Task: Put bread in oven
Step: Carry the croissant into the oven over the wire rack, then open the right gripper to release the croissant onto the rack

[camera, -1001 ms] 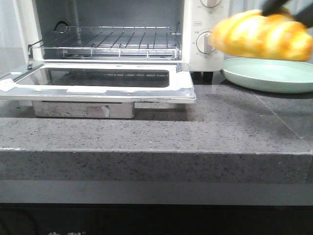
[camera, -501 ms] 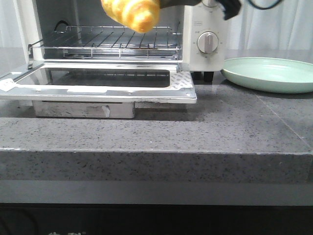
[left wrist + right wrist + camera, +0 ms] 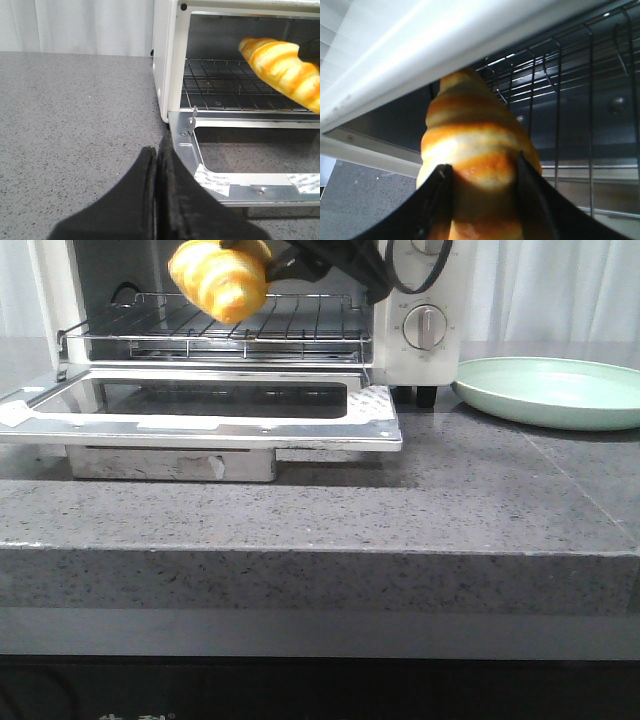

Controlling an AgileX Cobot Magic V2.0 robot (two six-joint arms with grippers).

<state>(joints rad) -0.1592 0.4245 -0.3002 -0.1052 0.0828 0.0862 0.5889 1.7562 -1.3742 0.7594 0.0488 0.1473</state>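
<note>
Front view: bread (image 3: 220, 278) held in the air in front of the open oven (image 3: 415, 310), above the front edge of the rack (image 3: 250, 325), not touching it. Right arm reaches in from 2 o'clock; the right gripper (image 3: 262, 258) is plainly visible beside the bread here. Door (image 3: 200, 410) is folded down flat, glass window facing up. Plate (image 3: 555, 390) sits on the bench (image 3: 400, 510) at 3 o'clock of the oven, well apart from the bread. Two dials show on the oven's right panel; the markings around them are too small to read.

Right wrist view alone shows the grip: jaws of the right gripper (image 3: 482, 200) clamped on the bread (image 3: 475, 150), one dark finger on each side, the bread's tapered tip pointing at the oven cavity. Rack wires (image 3: 570, 100) and the back wall show behind it.

Left wrist view alone shows the left gripper (image 3: 156, 165): jaws pressed together, holding nothing, well above the bench (image 3: 75, 110) and off the oven's left side. From here the bread (image 3: 282, 70) hangs at the right of the oven (image 3: 167, 60) opening. White stickers (image 3: 212, 180) on the door frame (image 3: 240, 190) carry small printed writing, not legible. No brand name readable in any view.
</note>
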